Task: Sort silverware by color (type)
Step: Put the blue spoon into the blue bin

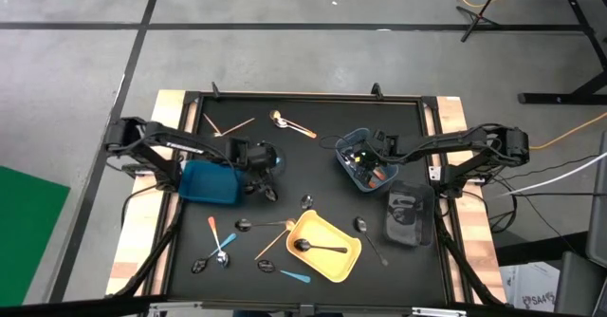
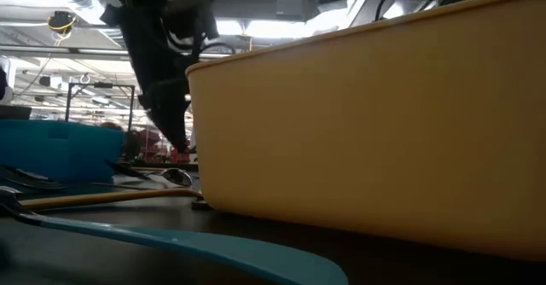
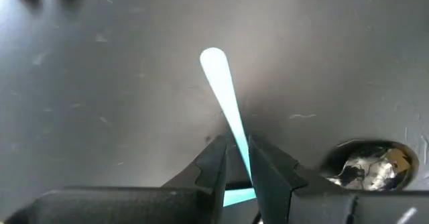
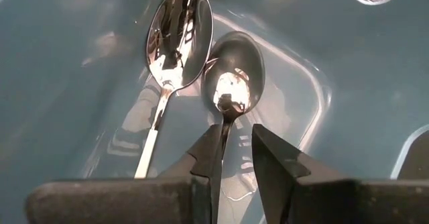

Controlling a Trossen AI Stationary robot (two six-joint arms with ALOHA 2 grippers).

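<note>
My left gripper [image 1: 266,163] hangs beside the blue bin [image 1: 209,181], just above the black mat, open around a light-blue-handled spoon [image 3: 221,90]. A silver spoon bowl [image 3: 369,163] lies on the mat close by. My right gripper [image 1: 368,161] reaches down into the rectangular grey-blue bin [image 1: 353,144] and is open around a silver spoon [image 4: 234,76]. A second silver spoon [image 4: 177,36] with a pale handle lies on the bin floor beside it. A black spoon [image 1: 318,248] lies in the yellow bin [image 1: 349,260]. My left gripper's open fingers stand either side of the spoon's light-blue handle [image 3: 236,140], partway along. The fingers slant steeply down. The handle's rounded free end [image 3: 213,58] sticks out ahead of the fingers, above the mat. My right gripper's open fingers stand either side of the silver spoon's handle, just behind the bowl. The fingers slant steeply down into the bin and lie along the handle. The bowl [image 4: 234,73] points ahead, close over the bin floor; whether it rests there cannot be told.
Loose silverware lies on the mat: orange-handled pieces [image 1: 232,126] and spoons [image 1: 287,122] at the far side, several more [image 1: 220,244] near the front edge. A dark bin [image 1: 408,214] stands at the right. In the low view a light-blue spoon [image 2: 188,247] lies before the yellow bin [image 2: 367,123].
</note>
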